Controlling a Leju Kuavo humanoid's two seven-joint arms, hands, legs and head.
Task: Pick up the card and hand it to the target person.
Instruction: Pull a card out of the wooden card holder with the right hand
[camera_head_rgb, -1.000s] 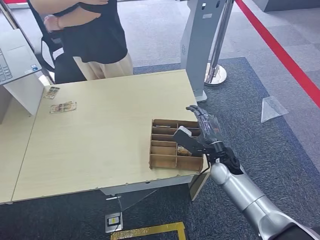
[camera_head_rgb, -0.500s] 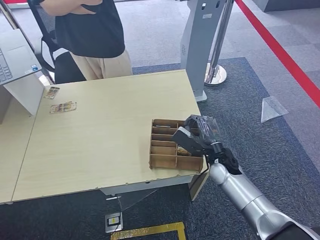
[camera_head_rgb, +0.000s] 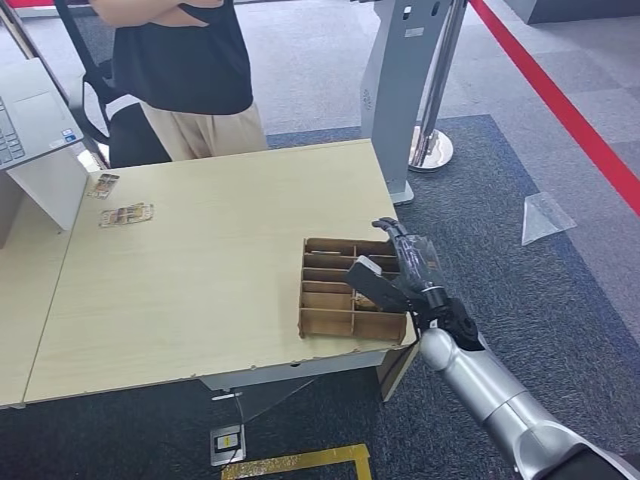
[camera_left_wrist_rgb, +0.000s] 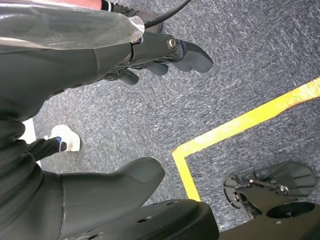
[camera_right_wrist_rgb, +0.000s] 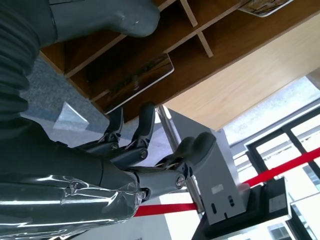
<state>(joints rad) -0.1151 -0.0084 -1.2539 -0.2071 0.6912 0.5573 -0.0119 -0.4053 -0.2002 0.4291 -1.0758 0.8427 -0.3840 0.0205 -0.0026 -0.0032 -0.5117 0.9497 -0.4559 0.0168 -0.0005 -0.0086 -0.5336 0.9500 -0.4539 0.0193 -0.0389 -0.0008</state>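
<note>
right hand (camera_head_rgb: 396, 275) over the far-right end of the wooden divider tray (camera_head_rgb: 324, 300), fingers spread, holding nothing. card (camera_right_wrist_rgb: 137, 80) lies flat in a compartment just beside the fingertips (camera_right_wrist_rgb: 147, 112). likely light, stiff, slick; best pinched at an edge. left hand (camera_left_wrist_rgb: 166, 52) hangs empty over the carpet. person (camera_head_rgb: 181, 70) at the table's far side.

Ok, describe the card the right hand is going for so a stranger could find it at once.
On the light wooden table, near its front right corner, sits a brown divided tray. The card lies flat in a compartment under the right hand, whose fingers hover beside it. Unlike the two cards by the laptop, it lies inside the tray.
</note>
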